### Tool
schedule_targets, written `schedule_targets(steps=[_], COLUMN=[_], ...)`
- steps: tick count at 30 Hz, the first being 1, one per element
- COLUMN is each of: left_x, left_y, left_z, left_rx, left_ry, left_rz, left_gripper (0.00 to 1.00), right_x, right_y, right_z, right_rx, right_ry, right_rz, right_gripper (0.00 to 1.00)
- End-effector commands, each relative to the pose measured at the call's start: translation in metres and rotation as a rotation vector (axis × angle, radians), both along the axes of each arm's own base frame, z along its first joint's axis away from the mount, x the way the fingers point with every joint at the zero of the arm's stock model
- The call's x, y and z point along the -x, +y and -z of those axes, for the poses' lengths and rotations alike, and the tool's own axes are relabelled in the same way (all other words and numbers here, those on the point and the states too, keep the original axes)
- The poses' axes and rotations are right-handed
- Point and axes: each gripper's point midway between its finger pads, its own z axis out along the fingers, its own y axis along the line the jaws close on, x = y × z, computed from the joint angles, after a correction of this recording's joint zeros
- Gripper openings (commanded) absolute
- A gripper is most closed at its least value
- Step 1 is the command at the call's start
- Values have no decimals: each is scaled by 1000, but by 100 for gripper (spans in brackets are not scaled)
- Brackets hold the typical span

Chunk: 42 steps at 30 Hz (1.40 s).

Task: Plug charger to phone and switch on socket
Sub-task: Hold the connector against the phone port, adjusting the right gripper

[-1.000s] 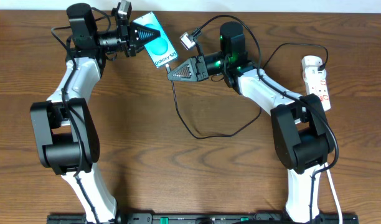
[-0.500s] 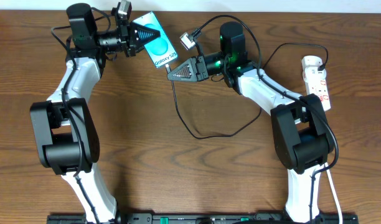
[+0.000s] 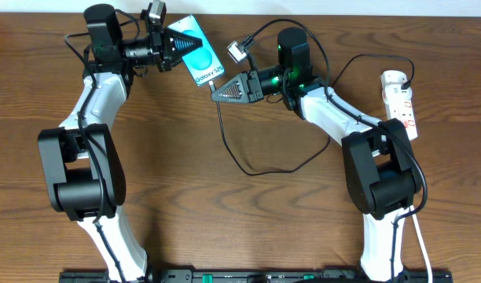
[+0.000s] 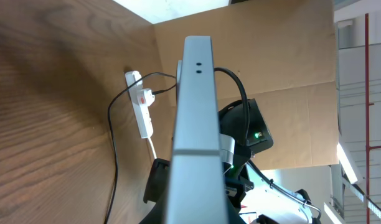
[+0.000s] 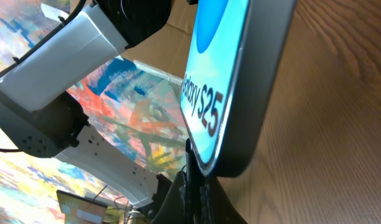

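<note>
gripping phone, left end effector; right end effector clamps charger just beside it.

Overhead: phone left edge near the middle covered by left gripper. Charger tip at right gripper too small to resolve; seating in port unclear. Socket near end hidden behind right arm; switch position unreadable.
Left wrist: phone edge-on, screen unseen, lower part cut by frame bottom.
Right wrist: phone cut by top edge; right gripper lost in dark blur beneath it.
</note>
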Motion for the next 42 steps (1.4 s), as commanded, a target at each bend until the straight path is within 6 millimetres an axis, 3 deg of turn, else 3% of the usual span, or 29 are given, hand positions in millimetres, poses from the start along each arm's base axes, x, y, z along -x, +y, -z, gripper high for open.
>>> schedule_targets(steps=[1,31,42], left_x=[10,10,13], left_y=[-1,-1,-14], left_z=[-15,-15,-15], left_rx=[9,10,12], left_ry=[-54,-48,-47], left_rz=[46,47,75], left_gripper=[7,7,7], right_x=[-10,-12,-9], right_y=[-3,-4,-5], right_z=[2,2,2], right_rx=[5,6,6], right_ry=[-12,-13,3], right_rz=[41,49,33], right_gripper=[1,1,1])
